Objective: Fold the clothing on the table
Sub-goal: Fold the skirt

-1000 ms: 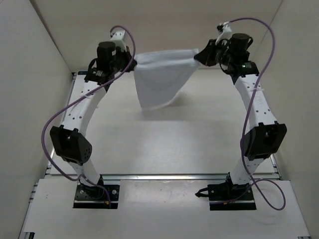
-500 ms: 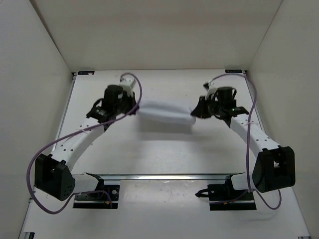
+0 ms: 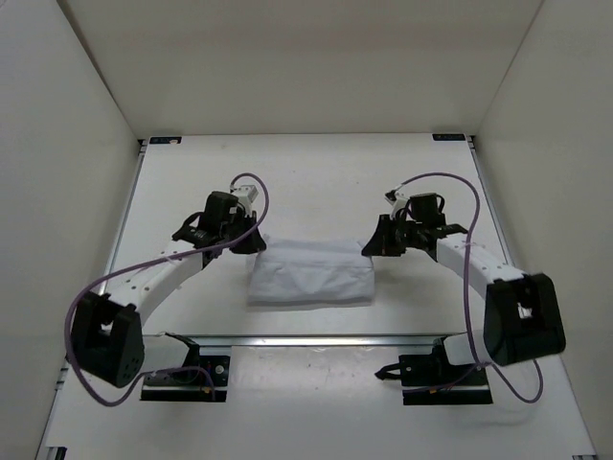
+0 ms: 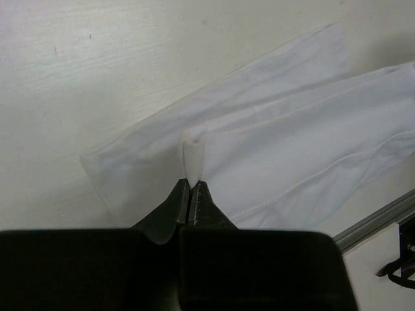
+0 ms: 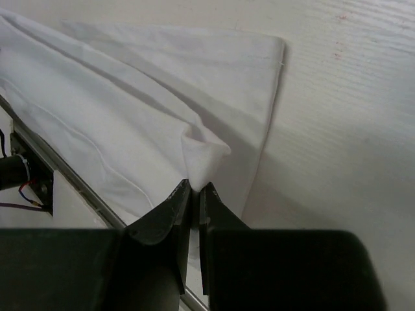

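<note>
Now laying down a fold, with both upper corners pinched.
The white garment (image 3: 311, 278) lies doubled on the bench (image 3: 306, 182) at the lower centre of the overhead frame, just above the metal rail (image 3: 316, 338). The left pincer (image 3: 257, 245) and right pincer (image 3: 370, 247) are each pressed together on a small peak of fabric, at the garment's upper left and upper right corners. This looks like a lengthwise fold being set flat. The next move calls for spreading both pincers, lifting clear without dragging the top layer, then regrasping for a crosswise fold.
</note>
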Controlling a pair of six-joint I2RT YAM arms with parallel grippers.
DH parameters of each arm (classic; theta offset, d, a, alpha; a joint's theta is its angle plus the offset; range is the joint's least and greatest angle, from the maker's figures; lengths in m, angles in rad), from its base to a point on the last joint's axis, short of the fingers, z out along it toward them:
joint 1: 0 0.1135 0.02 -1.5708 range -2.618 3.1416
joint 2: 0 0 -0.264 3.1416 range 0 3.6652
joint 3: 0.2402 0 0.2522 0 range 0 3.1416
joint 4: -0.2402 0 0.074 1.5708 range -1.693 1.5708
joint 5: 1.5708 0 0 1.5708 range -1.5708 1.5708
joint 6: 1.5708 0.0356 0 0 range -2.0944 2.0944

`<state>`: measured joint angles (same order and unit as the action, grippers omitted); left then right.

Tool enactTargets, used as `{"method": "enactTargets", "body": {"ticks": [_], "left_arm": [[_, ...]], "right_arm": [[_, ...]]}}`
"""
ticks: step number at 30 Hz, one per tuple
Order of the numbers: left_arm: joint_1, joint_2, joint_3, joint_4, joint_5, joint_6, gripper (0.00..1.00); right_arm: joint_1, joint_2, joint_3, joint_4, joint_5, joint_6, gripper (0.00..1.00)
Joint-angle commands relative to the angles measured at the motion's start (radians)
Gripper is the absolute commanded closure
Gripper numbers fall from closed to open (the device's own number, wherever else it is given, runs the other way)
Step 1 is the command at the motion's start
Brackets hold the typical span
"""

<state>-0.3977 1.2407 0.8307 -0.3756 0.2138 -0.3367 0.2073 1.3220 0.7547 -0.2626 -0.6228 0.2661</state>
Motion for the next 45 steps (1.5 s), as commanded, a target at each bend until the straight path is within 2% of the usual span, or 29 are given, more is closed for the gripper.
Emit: {"method": "enactTargets", "body": {"ticks": [1, 9, 13, 19, 20, 21, 22, 23, 24, 25, 26, 28, 30, 35, 37, 39, 40, 42, 43, 45], "left_arm": [[0.008, 0.048, 0.002, 0.004, 0.012, -0.002, 1.0], [0.028, -0.041, -0.148, 0.049, -0.024, -0.076, 1.0], [0.062, -0.023, -0.202, 0.05, -0.04, -0.084, 1.0], [0.099, -0.023, -0.212, 0.058, -0.085, -0.13, 1.0], [0.097, -0.024, -0.216, 0.057, -0.083, -0.131, 1.0], [0.094, -0.026, -0.22, 0.058, -0.083, -0.133, 0.97], [0.094, -0.03, -0.222, 0.066, -0.077, -0.13, 0.81], [0.1, -0.037, -0.232, 0.066, -0.067, -0.133, 0.62], [0.105, -0.041, -0.223, 0.075, -0.056, -0.136, 0.48], [0.102, -0.046, -0.216, 0.073, -0.056, -0.13, 0.27], [0.109, -0.047, -0.197, 0.057, -0.065, -0.118, 0.22], [0.111, -0.05, -0.162, 0.021, -0.096, -0.096, 0.15], [0.125, -0.067, -0.095, -0.009, -0.108, -0.082, 0.13], [0.134, -0.129, -0.041, -0.052, -0.083, -0.074, 0.19], [0.105, -0.135, -0.056, -0.069, -0.067, -0.096, 0.29], [0.079, -0.153, -0.093, -0.069, -0.041, -0.122, 0.61], [0.065, -0.164, -0.114, -0.056, -0.016, -0.145, 0.71], [0.04, -0.184, -0.158, -0.03, 0.025, -0.183, 1.0], [0.025, -0.202, -0.188, -0.002, 0.048, -0.215, 1.0], [0.002, -0.222, -0.228, 0.038, 0.068, -0.252, 1.0]], "right_arm": [[0.02, 0.121, 0.069, 0.043, -0.034, -0.018, 1.0], [0.055, 0.22, 0.11, 0.085, -0.048, -0.011, 1.0], [0.043, 0.241, 0.121, 0.068, -0.048, -0.039, 1.0], [0.043, 0.284, 0.156, 0.031, -0.016, -0.067, 1.0], [0.043, 0.292, 0.178, 0.026, -0.017, -0.083, 0.97], [0.041, 0.304, 0.184, 0.022, -0.014, -0.085, 0.85], [0.038, 0.312, 0.19, 0.013, -0.012, -0.091, 0.79], [0.029, 0.307, 0.201, 0.005, -0.015, -0.09, 0.64], [0.023, 0.313, 0.205, 0.011, -0.02, -0.084, 0.5], [0.008, 0.301, 0.202, 0.016, -0.032, -0.08, 0.36], [-0.006, 0.286, 0.199, 0.028, -0.043, -0.067, 0.31], [-0.025, 0.231, 0.195, 0.043, -0.037, -0.053, 0.07], [-0.042, 0.186, 0.193, 0.03, -0.012, -0.054, 0.01], [-0.034, 0.092, 0.106, 0.0, 0.018, -0.084, 0.01], [-0.013, 0.077, 0.063, -0.021, 0.032, -0.088, 0.03], [0.015, 0.072, 0.029, -0.036, 0.037, -0.087, 0.07], [0.024, 0.063, 0.009, -0.032, 0.031, -0.074, 0.14], [0.03, 0.046, -0.018, -0.015, 0.014, -0.056, 0.36], [0.033, 0.043, -0.034, 0.006, -0.009, -0.039, 0.52], [0.047, 0.031, -0.046, 0.037, -0.034, -0.019, 0.69]]}}
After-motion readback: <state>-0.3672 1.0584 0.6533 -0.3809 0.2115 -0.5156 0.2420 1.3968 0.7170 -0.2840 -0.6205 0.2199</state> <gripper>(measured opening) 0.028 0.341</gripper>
